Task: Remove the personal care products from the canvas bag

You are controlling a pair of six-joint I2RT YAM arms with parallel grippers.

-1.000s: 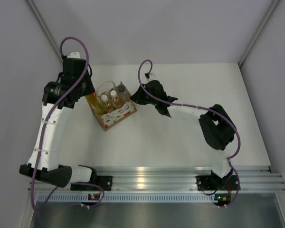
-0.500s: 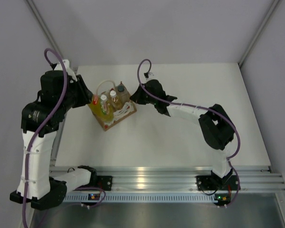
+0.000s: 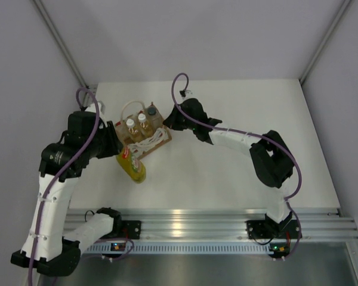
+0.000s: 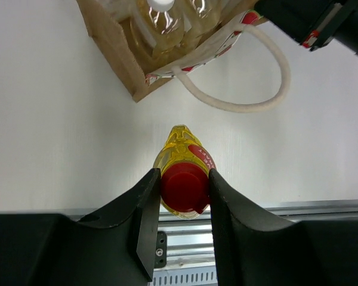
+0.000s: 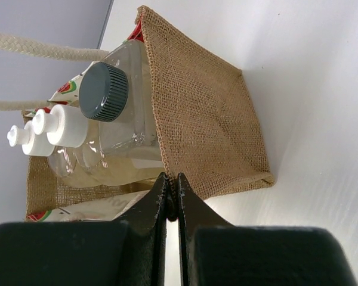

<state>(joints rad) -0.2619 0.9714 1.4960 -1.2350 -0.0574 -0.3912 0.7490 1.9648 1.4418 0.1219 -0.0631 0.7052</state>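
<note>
- your left gripper (image 4: 184, 180) clamps the yellow bottle (image 4: 180, 148) by its red cap (image 4: 184, 190), holding it outside the canvas bag (image 5: 209, 137), just beside its near side.
- your right gripper (image 5: 172, 189) is pinched shut on the bag's rim, likely to steady it.
- two amber bottles (image 3: 131, 127) and the grey-capped clear bottle (image 5: 122, 119) sit inside.

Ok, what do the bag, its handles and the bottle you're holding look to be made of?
The canvas bag: coarse tan woven fabric, jute-like, open weave visible. Its rope handles: off-white twisted cord, probably cotton. The yellow bottle: apparently clear glossy plastic, yellow liquid showing through; its red cap looks like smooth plastic.
</note>
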